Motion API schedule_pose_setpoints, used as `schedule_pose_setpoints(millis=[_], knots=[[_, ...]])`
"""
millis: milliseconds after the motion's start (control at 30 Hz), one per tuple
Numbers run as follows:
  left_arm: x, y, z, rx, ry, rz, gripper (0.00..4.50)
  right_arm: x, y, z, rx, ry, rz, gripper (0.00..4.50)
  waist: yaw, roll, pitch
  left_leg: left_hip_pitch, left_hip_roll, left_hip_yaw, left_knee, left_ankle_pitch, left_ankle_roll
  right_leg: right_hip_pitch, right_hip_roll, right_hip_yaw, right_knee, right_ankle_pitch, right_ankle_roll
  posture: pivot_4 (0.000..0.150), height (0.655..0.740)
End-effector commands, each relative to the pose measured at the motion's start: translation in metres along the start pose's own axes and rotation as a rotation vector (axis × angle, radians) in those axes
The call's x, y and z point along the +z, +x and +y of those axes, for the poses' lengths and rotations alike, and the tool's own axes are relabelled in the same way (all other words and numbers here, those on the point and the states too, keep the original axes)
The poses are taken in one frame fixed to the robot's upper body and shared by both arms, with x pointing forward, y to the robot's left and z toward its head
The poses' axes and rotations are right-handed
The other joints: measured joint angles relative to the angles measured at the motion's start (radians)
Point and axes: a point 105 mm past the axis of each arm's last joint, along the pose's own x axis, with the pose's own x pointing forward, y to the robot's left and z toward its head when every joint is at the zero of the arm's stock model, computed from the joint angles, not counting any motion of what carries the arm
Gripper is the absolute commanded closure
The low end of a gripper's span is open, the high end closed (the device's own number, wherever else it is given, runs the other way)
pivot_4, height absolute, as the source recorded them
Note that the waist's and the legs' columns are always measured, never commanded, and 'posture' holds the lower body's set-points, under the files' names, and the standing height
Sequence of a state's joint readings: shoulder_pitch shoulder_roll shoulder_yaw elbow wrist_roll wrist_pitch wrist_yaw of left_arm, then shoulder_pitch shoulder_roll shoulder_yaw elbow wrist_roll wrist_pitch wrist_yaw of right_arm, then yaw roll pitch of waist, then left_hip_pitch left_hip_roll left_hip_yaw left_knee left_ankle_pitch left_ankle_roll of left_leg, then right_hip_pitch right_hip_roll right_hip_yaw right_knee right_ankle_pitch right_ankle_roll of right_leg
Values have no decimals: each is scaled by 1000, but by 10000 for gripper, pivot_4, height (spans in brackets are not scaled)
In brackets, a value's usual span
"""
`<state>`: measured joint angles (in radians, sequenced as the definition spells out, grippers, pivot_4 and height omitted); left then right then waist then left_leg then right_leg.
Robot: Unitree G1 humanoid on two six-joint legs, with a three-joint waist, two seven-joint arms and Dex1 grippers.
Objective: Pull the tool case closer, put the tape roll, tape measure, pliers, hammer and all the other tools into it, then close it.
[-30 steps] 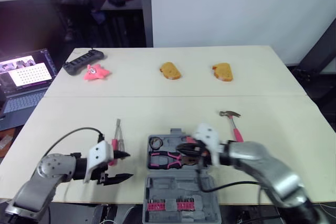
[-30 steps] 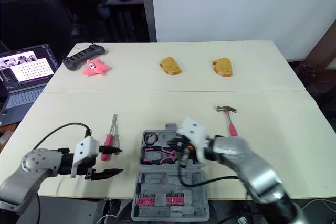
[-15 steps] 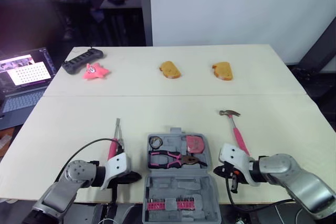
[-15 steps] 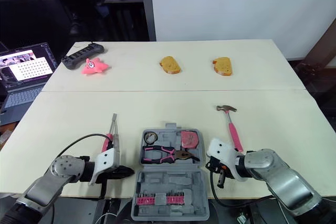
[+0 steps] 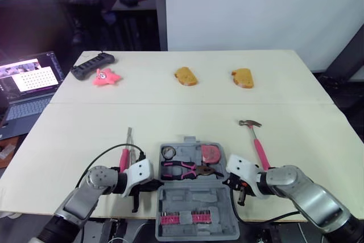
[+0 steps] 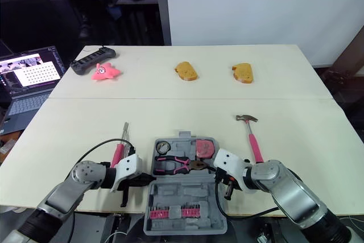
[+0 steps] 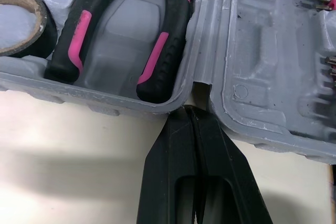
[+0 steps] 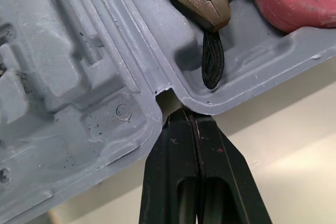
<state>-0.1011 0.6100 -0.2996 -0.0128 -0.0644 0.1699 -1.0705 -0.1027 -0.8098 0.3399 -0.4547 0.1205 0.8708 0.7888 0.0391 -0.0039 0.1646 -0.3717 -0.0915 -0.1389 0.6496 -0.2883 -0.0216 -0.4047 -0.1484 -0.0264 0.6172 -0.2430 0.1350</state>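
Observation:
The grey tool case (image 5: 196, 200) lies open at the table's front edge. Its far half holds the tape roll (image 5: 168, 153), the pink-handled pliers (image 5: 185, 170) and a red tape measure (image 5: 211, 154). The lid half nearer me carries a row of bits. My left gripper (image 7: 190, 109) is shut, its tip touching the hinge notch on the case's left side. My right gripper (image 8: 185, 111) is shut too, with its tip at the hinge notch on the right side. A pink-handled hammer (image 5: 257, 143) lies on the table right of the case. A pink-handled screwdriver (image 5: 124, 155) lies left of it.
Two yellow bread-like pieces (image 5: 185, 76) (image 5: 241, 77), a pink starfish toy (image 5: 104, 78) and a black controller (image 5: 91, 65) sit at the far side of the table. An open laptop (image 5: 28, 81) stands off the table's left edge.
The right gripper left the space over the case and came down to its right hinge notch. The left gripper shut and moved right from beside the screwdriver to the left hinge notch.

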Motion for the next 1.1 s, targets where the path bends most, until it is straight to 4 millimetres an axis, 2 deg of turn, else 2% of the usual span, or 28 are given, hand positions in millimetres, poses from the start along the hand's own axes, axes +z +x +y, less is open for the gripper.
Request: schedule_pose_setpoints(millis=[33, 167, 400, 500, 667, 833, 1100], knots=[[0, 6, 15, 38, 13, 23, 44785, 25, 2, -3, -6, -44, -77, 45000, 1, 0, 0, 0, 0, 0, 0, 0, 0, 0, 0, 0, 0, 0, 0, 1500, 7400], [6, 6, 42, 75, 49, 24, 44785, 35, 4, -23, -67, -34, -91, 45000, 0, 0, 0, -1, -1, -1, 0, 1, -1, -1, 0, 0, 1, 0, 0, 1500, 7400], [19, 16, 80, 98, 106, 21, 44785, 47, 11, -54, -136, -2, -100, 45000, 0, 0, 0, -1, -3, -1, 0, 2, -2, -1, 1, -1, 1, 1, 1, 1500, 7400], [23, 20, 91, 105, 113, 18, 44785, 47, 14, -66, -167, 4, -80, 45000, -1, 0, 0, -1, -3, -1, 0, 3, -4, -1, 1, -1, 1, 4, 1, 1500, 7400], [22, 23, 97, 111, 112, 12, 44785, 46, 15, -71, -169, 9, -72, 45000, -1, 0, 0, -1, -4, -1, 0, 4, -4, -1, 1, -1, 1, 4, 2, 1500, 7400], [19, 26, 94, 101, 106, 3, 44785, 46, 16, -72, -172, 17, -72, 45000, -2, 0, 0, -1, -4, -1, 0, 4, -4, 0, 1, -1, 1, 4, 2, 1500, 7400], [13, 27, 78, 61, 93, -15, 44785, 50, 22, -49, -113, 22, -88, 45000, -7, 0, 0, -1, -4, -3, 0, 3, -4, -1, 1, -1, 1, 4, 2, 1500, 7400]])
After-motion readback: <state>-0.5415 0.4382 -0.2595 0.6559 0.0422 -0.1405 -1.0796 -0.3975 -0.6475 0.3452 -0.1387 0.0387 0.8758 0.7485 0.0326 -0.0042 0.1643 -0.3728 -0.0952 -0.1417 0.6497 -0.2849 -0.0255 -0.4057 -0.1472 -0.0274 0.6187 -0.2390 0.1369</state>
